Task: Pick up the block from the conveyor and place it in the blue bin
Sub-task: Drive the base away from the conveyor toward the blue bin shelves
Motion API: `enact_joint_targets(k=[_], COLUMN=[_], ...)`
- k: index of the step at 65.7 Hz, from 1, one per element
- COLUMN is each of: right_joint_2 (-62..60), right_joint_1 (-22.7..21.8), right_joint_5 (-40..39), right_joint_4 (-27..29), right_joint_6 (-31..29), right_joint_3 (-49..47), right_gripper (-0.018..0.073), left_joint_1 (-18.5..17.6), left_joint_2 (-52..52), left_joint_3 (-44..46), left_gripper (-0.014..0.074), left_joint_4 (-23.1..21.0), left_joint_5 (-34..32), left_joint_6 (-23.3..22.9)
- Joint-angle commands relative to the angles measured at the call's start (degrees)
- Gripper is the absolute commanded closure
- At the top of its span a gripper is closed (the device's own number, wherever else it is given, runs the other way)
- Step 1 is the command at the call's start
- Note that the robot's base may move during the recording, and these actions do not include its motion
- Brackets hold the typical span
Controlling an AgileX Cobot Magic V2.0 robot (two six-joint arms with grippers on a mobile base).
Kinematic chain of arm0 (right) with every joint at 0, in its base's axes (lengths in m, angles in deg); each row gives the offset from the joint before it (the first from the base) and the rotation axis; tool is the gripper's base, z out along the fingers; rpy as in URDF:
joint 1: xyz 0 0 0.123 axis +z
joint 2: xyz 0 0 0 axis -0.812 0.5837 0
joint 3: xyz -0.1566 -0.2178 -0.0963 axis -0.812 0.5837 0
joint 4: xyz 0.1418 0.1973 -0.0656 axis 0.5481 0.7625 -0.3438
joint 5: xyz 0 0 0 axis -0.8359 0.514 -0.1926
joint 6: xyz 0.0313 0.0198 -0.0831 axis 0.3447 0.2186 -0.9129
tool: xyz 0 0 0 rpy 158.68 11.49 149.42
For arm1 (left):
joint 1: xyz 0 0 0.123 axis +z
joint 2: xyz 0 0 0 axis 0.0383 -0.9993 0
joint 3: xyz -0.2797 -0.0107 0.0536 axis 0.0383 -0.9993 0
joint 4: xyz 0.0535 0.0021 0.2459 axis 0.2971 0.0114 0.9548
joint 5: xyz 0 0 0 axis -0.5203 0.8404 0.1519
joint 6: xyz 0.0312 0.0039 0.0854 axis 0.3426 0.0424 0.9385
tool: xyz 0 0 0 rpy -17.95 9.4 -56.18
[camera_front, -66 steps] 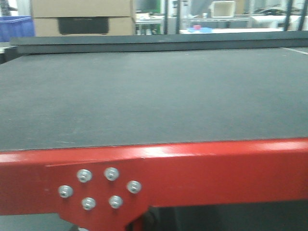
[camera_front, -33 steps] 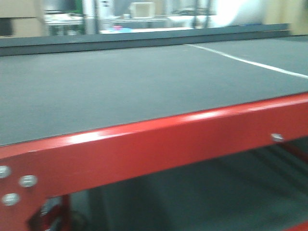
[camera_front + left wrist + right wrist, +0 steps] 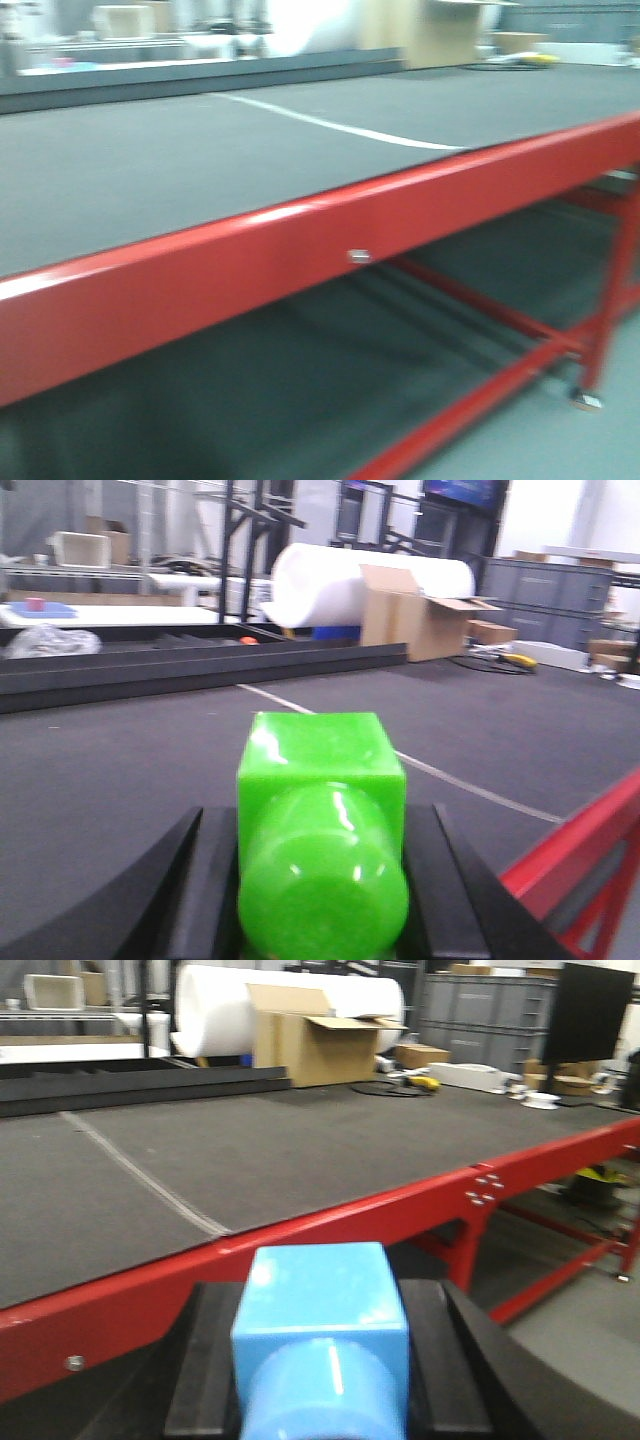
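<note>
A glossy green block point(image 3: 320, 765) sits between the black jaws of my left gripper point(image 3: 321, 825), which is shut on it above the conveyor belt point(image 3: 120, 750). In the right wrist view, my right gripper point(image 3: 322, 1310) is shut on a light blue block point(image 3: 318, 1275). It hangs just in front of the conveyor's red frame point(image 3: 330, 1215). The front view shows the dark grey belt point(image 3: 180, 170) and its red side rail point(image 3: 300, 245) slanting across, with neither gripper in it. The blue bin is out of view.
A white seam line point(image 3: 330, 127) crosses the belt. Red legs and cross braces point(image 3: 610, 290) stand under the conveyor at the right. Behind its far black rail point(image 3: 180, 662) are a white foam roll point(image 3: 330, 580), an open cardboard box point(image 3: 415, 620) and grey crates point(image 3: 480, 1005).
The front view has swung to the right. The bolted bracket has slid out at the left, and the white seam line and the conveyor's right legs have come into view.
</note>
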Motion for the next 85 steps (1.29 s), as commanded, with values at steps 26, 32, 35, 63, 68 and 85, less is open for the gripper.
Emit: enact_joint_targets(k=[26,32,35,63,68,85], right_joint_2=[-0.2,-0.2,-0.2,-0.2,-0.2,-0.2], right_joint_1=[0.0,0.0,0.0,0.0,0.0,0.0], right_joint_5=[-1.3,-1.3,-1.3,-1.3,-1.3,-1.3], right_joint_4=[-0.6,-0.6,-0.6,-0.6,-0.6,-0.6], right_joint_6=[-0.3,-0.3,-0.3,-0.3,-0.3,-0.3], right_joint_3=[0.1,0.1,0.1,0.1,0.1,0.1], right_gripper=[0.0721,0.0721,0.0721,0.0721,0.0721,0.0721], left_joint_1=[0.1,0.1,0.1,0.1,0.1,0.1], left_joint_2=[0.2,0.2,0.2,0.2,0.2,0.2], left_joint_3=[0.0,0.0,0.0,0.0,0.0,0.0], left_gripper=[0.0707,0.0707,0.0707,0.0707,0.0707,0.0707], left_joint_4=[0.4,0.4,0.4,0.4,0.4,0.4], left_joint_5=[-0.7,-0.7,-0.7,-0.7,-0.7,-0.7], left_joint_6=[0.2,0.2,0.2,0.2,0.2,0.2])
